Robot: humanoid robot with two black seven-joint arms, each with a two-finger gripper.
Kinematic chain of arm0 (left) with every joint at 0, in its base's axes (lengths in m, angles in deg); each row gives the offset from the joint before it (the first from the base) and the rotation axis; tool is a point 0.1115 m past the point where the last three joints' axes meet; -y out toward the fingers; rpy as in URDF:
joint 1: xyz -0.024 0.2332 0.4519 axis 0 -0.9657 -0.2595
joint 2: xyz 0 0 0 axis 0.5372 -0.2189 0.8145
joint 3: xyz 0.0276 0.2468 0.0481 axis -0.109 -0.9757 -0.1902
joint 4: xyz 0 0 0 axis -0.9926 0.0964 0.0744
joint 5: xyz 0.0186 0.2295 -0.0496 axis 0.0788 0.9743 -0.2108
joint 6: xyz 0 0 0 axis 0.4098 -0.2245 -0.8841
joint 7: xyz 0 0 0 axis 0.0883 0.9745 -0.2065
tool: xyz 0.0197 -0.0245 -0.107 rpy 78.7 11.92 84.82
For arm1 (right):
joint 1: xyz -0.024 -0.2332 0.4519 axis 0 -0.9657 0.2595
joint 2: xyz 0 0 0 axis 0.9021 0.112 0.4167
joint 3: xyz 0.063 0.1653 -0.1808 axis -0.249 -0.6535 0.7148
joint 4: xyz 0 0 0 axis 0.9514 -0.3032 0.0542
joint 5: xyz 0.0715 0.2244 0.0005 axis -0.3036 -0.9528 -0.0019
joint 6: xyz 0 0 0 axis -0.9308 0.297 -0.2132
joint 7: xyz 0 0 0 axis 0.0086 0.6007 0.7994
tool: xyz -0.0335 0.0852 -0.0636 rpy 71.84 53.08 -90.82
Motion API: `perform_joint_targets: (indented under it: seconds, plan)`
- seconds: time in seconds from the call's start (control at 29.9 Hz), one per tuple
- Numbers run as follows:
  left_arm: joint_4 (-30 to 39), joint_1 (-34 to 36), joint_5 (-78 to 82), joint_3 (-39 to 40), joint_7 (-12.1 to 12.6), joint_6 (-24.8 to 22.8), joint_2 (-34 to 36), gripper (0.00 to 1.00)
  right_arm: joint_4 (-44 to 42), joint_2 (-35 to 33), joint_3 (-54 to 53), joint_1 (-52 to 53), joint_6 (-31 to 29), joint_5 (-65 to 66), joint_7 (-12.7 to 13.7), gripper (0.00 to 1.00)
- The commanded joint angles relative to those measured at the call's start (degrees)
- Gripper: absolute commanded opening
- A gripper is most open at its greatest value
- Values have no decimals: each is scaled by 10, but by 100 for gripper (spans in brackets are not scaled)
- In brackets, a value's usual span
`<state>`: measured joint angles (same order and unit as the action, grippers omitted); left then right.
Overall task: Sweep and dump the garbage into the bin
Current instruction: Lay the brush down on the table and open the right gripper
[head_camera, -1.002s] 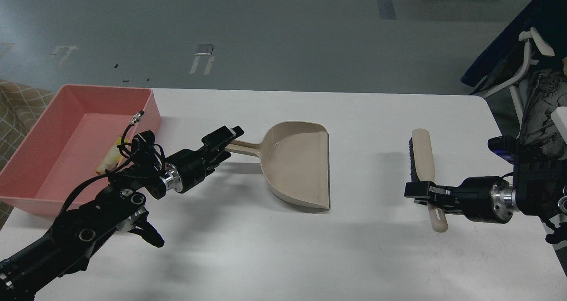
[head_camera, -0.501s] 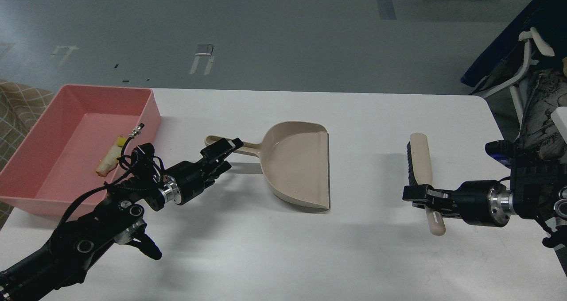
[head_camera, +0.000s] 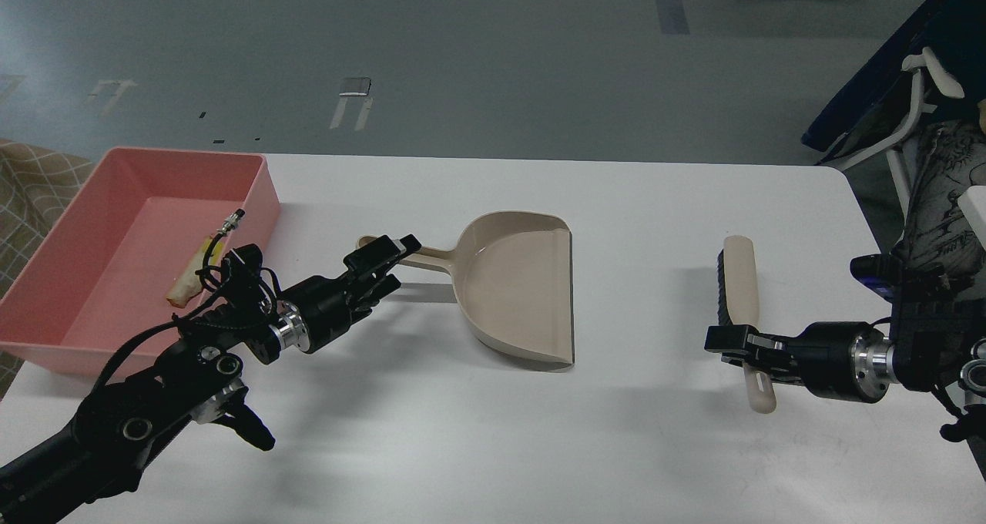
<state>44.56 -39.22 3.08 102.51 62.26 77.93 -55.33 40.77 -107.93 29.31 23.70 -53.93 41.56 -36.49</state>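
Note:
The pink bin (head_camera: 258, 189) stands at the table's left. Inside it lie the garbage scraps: a white bread-like slice with tan crust (head_camera: 183, 285) and a yellow piece (head_camera: 209, 248) at its far end, partly behind my left arm's cable. The beige dustpan (head_camera: 516, 293) lies flat mid-table with its handle (head_camera: 431, 257) pointing left. My left gripper (head_camera: 400, 261) is open at the handle's end, not clamped on it. My right gripper (head_camera: 728, 343) is shut on the handle of the beige brush (head_camera: 741, 277), black bristles facing left.
The white table's (head_camera: 477, 431) right edge runs beside my right arm. A chair and dark fabric (head_camera: 924, 123) stand beyond the right corner. A checked cloth (head_camera: 31, 177) lies left of the bin.
My left gripper has stayed open and drawn back slightly, baring the dustpan handle's tip. My right gripper has shifted slightly nearer with the brush. The dustpan has not moved.

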Motion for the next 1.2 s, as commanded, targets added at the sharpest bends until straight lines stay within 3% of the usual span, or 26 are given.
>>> perform_joint_targets:
  seconds: [0.0, 0.13, 0.4, 0.9, 1.17]
  plan:
    - [0, 1, 0, 1, 0, 0, 0, 98, -7, 7, 0, -5, 11, 0, 0, 1]
    - [0, 2, 0, 0, 0, 0, -1, 98, -15, 15, -2, -11, 18, 2, 0, 11]
    - [1, 3, 0, 0, 0, 0, -1, 98, -18, 24, -3, -14, 21, 3, 0, 18]
    - [3, 4, 1, 1, 0, 0, -2, 98, -18, 22, -3, -15, 30, 2, 0, 24]
    - [3, 8, 1, 1, 0, 0, -2, 98, -17, 20, -9, -16, 35, -1, 1, 51]
